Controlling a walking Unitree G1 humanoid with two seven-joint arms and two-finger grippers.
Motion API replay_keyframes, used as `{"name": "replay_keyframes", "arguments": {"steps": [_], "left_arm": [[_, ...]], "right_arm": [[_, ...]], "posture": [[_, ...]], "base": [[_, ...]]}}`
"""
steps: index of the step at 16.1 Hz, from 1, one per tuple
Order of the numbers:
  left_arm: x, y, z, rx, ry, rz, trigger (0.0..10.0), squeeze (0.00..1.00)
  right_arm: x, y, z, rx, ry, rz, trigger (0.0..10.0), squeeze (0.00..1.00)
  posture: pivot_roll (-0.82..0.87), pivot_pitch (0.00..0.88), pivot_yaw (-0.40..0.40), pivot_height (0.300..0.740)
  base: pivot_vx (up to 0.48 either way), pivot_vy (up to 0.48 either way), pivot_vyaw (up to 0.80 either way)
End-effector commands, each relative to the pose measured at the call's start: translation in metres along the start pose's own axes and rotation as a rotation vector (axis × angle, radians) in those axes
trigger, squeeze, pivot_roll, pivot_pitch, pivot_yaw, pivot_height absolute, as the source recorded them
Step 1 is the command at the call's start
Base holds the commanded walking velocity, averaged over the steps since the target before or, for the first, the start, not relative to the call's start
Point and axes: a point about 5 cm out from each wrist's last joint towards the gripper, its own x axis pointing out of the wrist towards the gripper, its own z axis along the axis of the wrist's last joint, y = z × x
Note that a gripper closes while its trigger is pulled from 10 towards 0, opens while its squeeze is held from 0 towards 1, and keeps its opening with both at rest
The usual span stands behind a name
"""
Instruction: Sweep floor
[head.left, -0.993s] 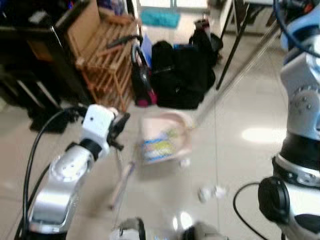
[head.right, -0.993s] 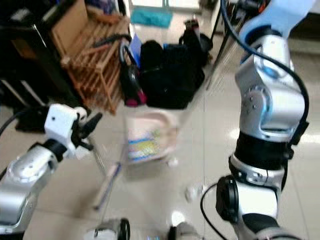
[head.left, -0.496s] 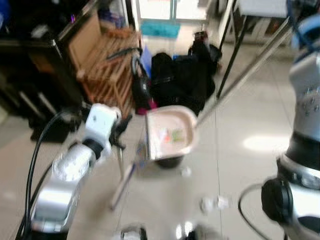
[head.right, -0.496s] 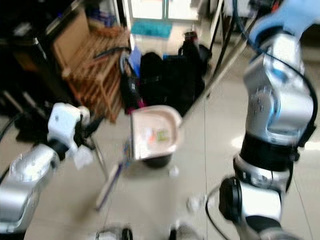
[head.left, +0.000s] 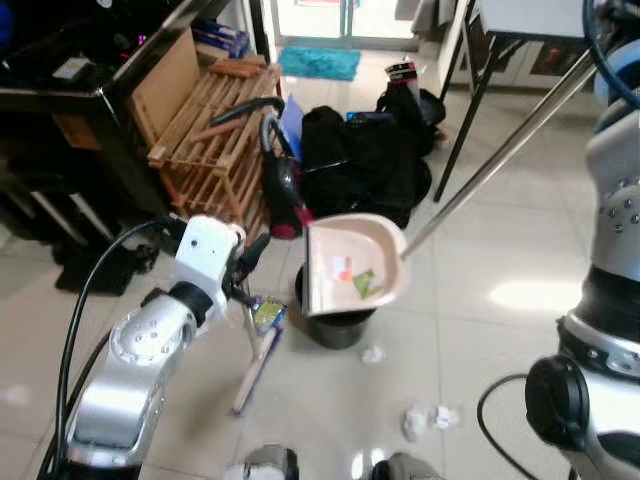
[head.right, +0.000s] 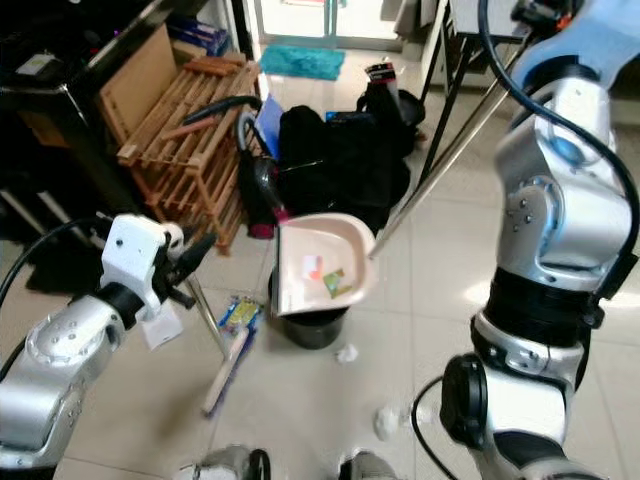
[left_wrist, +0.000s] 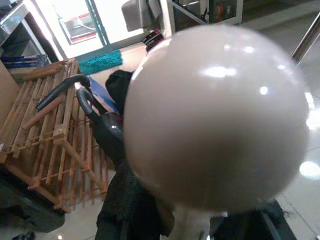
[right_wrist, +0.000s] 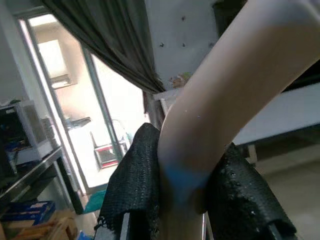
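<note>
A pale pink dustpan hangs tilted over a small black bin, with a few scraps of litter lying in it. Its long silver handle runs up to the right. My right gripper is shut on the beige top of that handle. My left gripper is shut on the thin pole of a broom, whose head rests on the tiles left of the bin. The pole's rounded beige end looms large in the left wrist view. Crumpled white paper lies by the bin, and more paper sits nearer me.
A blue and yellow packet lies by the broom. Behind the bin are black bags, a vacuum cleaner and a wooden rack. Dark table legs stand at the back right. A teal mat lies by the door.
The dustpan has shifted in the air and now hangs tilted over the black bin. The camera has shifted and the picture has sharpened. My left arm has kept hold of the broom.
</note>
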Motion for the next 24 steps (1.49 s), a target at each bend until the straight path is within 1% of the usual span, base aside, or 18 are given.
{"name": "replay_keyframes", "arguments": {"steps": [1, 3, 6, 9, 12, 13, 14, 17, 19, 23, 24], "left_arm": [[-0.003, 0.001, 0.002, 0.015, -0.009, 0.006, 10.0, 0.00], [-0.004, -0.001, -0.003, 0.023, 0.007, 0.004, 10.0, 0.00], [-0.009, -0.001, -0.007, 0.025, 0.023, 0.005, 10.0, 0.00], [-0.013, -0.002, -0.011, 0.027, 0.038, 0.007, 10.0, 0.00], [-0.018, -0.002, -0.014, 0.027, 0.052, 0.007, 10.0, 0.00], [-0.019, -0.003, -0.015, 0.027, 0.055, 0.006, 10.0, 0.00], [-0.019, -0.003, -0.016, 0.025, 0.059, 0.003, 10.0, 0.00], [-0.020, -0.004, -0.016, 0.027, 0.060, 0.000, 10.0, 0.00], [-0.021, -0.004, -0.016, 0.029, 0.062, -0.001, 10.0, 0.00], [-0.022, -0.003, -0.017, 0.033, 0.069, 0.002, 10.0, 0.00], [-0.022, -0.002, -0.017, 0.035, 0.069, 0.005, 10.0, 0.00]], "right_arm": [[0.001, -0.003, 0.012, 0.011, -0.066, -0.019, 10.0, 0.00], [0.004, -0.002, 0.010, 0.008, -0.076, -0.031, 10.0, 0.00], [0.007, 0.009, 0.003, 0.017, -0.098, -0.016, 10.0, 0.00], [0.009, 0.017, -0.005, 0.003, -0.117, 0.000, 10.0, 0.00], [0.008, 0.025, -0.006, -0.013, -0.170, 0.014, 10.0, 0.00], [0.007, 0.030, -0.006, -0.029, -0.207, 0.026, 10.0, 0.00], [0.005, 0.040, -0.006, -0.052, -0.261, 0.059, 10.0, 0.00], [0.000, 0.056, -0.007, -0.060, -0.314, 0.129, 10.0, 0.00], [-0.012, 0.076, -0.012, -0.099, -0.353, 0.234, 10.0, 0.00], [-0.024, 0.091, -0.021, -0.128, -0.396, 0.307, 10.0, 0.00], [-0.032, 0.099, -0.022, -0.130, -0.425, 0.343, 10.0, 0.00]], "posture": [[0.00, 0.122, 0.021, 0.740], [0.00, 0.126, 0.018, 0.740], [0.01, 0.127, 0.010, 0.740], [0.02, 0.128, -0.001, 0.740], [0.02, 0.135, -0.006, 0.740], [0.02, 0.136, -0.006, 0.740], [0.02, 0.137, -0.007, 0.740], [0.02, 0.140, -0.011, 0.740], [0.02, 0.148, -0.012, 0.740], [0.03, 0.150, -0.013, 0.740], [0.03, 0.151, -0.013, 0.740]], "base": [[0.000, 0.000, 0.00], [0.000, 0.000, 0.00], [0.000, 0.000, 0.00], [0.000, 0.000, 0.00], [0.000, 0.000, 0.00], [0.000, 0.000, 0.00], [0.000, 0.000, 0.00], [0.000, 0.000, 0.00], [0.000, 0.000, 0.00], [0.000, 0.000, 0.00], [0.000, 0.000, 0.00]]}}
